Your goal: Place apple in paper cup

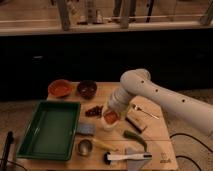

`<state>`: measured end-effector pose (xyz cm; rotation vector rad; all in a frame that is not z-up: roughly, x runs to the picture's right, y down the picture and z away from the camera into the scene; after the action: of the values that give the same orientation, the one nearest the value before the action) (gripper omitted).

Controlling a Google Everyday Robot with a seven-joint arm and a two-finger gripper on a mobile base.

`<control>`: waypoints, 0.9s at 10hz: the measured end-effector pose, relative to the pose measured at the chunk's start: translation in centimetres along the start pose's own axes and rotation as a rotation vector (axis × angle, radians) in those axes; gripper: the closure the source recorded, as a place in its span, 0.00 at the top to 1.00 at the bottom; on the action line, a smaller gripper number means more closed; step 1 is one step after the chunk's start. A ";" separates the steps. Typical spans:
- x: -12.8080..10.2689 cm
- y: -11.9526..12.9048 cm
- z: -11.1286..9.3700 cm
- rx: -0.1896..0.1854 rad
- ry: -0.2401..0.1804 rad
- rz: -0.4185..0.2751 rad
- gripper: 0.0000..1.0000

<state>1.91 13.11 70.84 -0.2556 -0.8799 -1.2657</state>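
Note:
The apple (111, 117) is a small red-orange fruit in the middle of the table, right at the mouth of the short white paper cup (106, 124). Only the cup's lower wall shows below the fruit. My gripper (112, 111) hangs from the white arm directly over the apple and cup, touching or nearly touching the fruit. Whether the apple rests inside the cup or is held just above it cannot be told.
A green tray (50, 127) fills the left side. An orange bowl (60, 88) and a dark brown bowl (87, 89) stand at the back. A metal cup (84, 147), a white-handled tool (127, 156), a green item (134, 137), a fork (145, 111) and a wooden block (135, 122) surround the cup.

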 end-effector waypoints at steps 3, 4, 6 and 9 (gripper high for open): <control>0.3 0.0 0.4 -0.017 -0.005 0.012 0.00; 0.4 0.2 0.5 -0.023 -0.007 0.018 0.00; 0.7 0.4 0.6 -0.029 -0.010 0.024 0.00; 1.3 0.3 0.7 -0.041 -0.019 0.027 0.00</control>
<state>1.95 12.68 72.33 -0.3120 -0.8650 -1.2594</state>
